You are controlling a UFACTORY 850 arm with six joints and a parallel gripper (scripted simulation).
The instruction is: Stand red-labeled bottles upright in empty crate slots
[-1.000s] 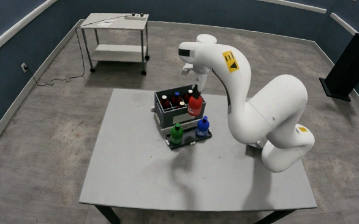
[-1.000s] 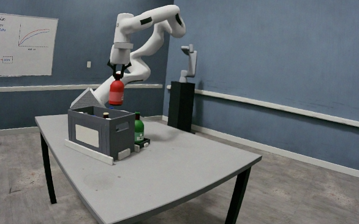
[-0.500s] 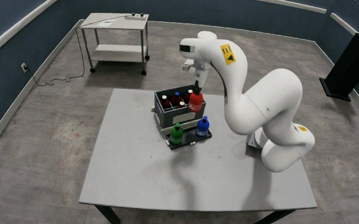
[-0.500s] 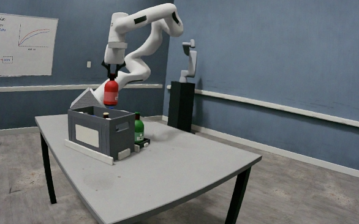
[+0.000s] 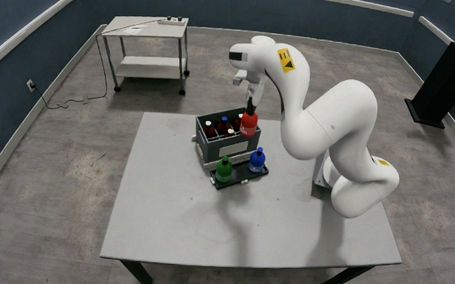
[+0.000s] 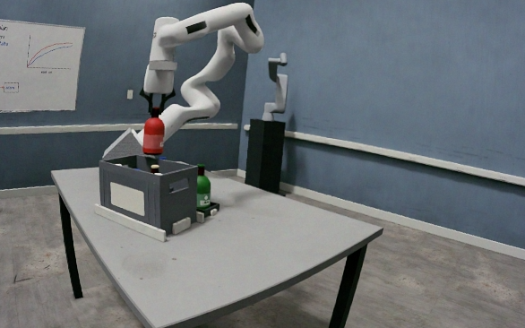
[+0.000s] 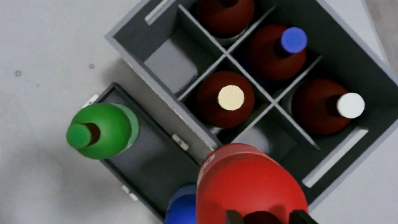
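Red-labeled bottle: upright, hanging above crate near edge, pale label band, print unreadable | green bottle, blue bottle: standing on tray | gripper: clenched on red-labeled bottle neck.

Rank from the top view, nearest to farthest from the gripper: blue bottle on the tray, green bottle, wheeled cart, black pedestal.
Gripper holds the red bottle by its neck over the crate.
1. Blue bottle: on the tray, just below the held bottle in the picture.
2. Green bottle: tray's other end, further left.
3. Cart: upper left, off the table.
4. Pedestal: far right, by the wall.
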